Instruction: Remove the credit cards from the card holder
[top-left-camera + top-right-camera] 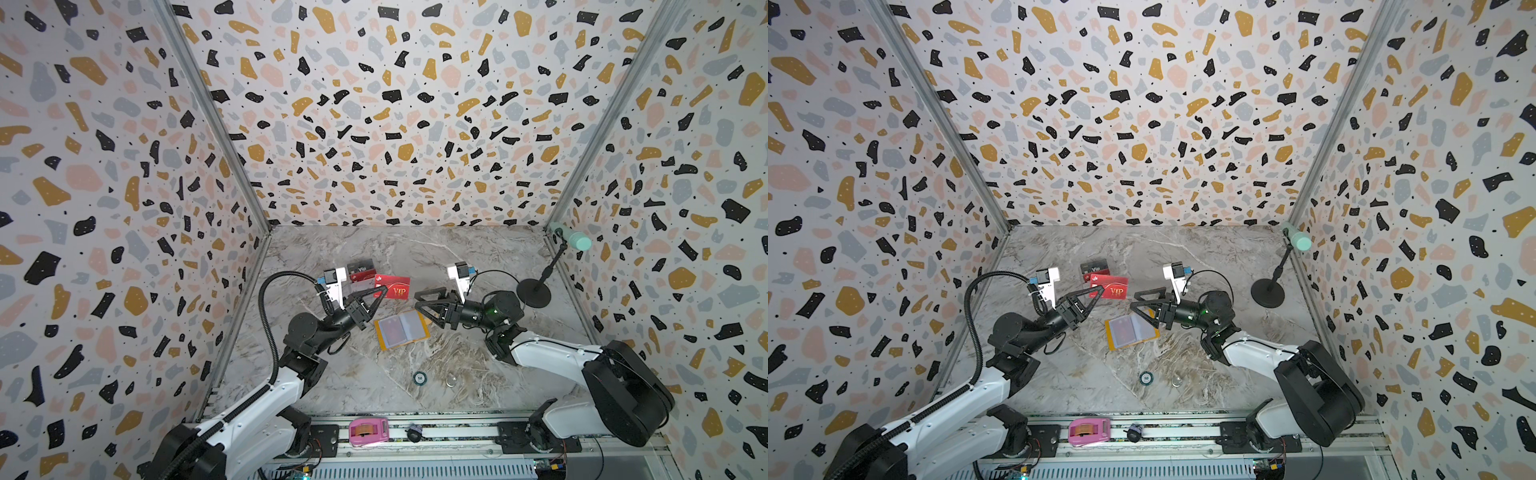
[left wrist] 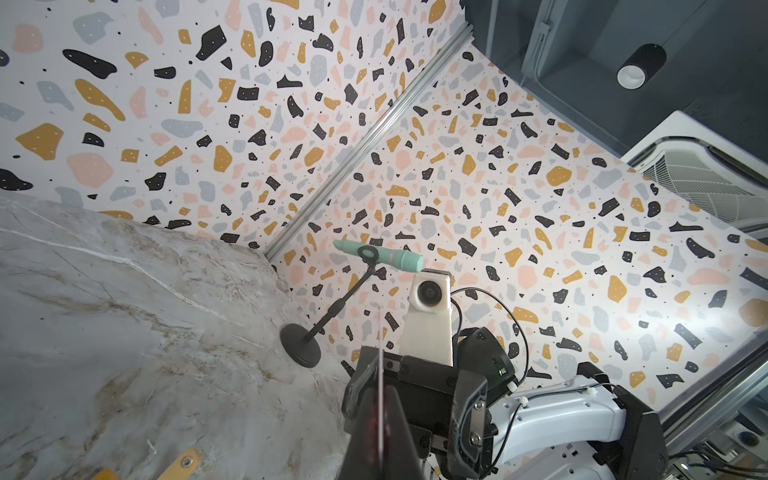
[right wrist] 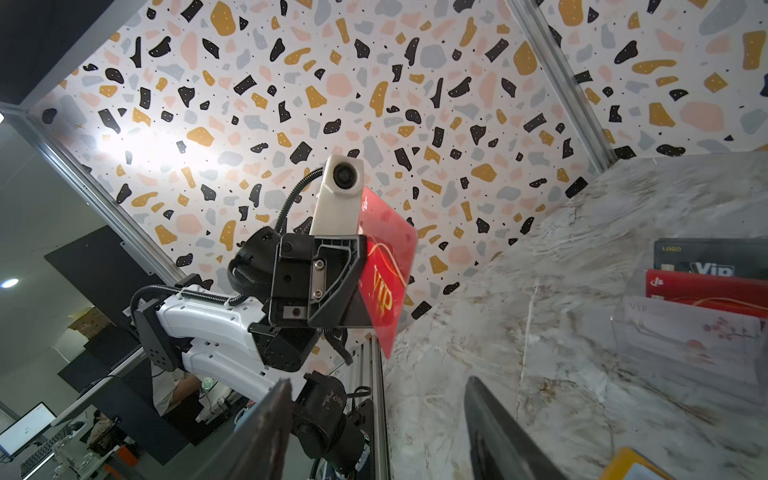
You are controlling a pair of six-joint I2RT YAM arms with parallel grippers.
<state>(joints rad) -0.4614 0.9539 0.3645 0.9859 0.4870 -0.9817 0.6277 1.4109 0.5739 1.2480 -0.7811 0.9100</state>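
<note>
- Left end effector (image 1: 379,293) is clamping a red plastic "VIP" card (image 1: 397,286), 11 o'clock of the open mustard-yellow book-like card holder (image 1: 401,329).
- Right end effector (image 1: 417,301) is hovering, jaws apart; taking over the card probably comes next.

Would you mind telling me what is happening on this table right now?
The left gripper is shut on a red VIP card, holding it up near the clear stand. The stand already has a black Vip card, a second red card and a white card in it. The yellow card holder lies open on the table, and the right gripper hangs open beside it, holding nothing.
</note>
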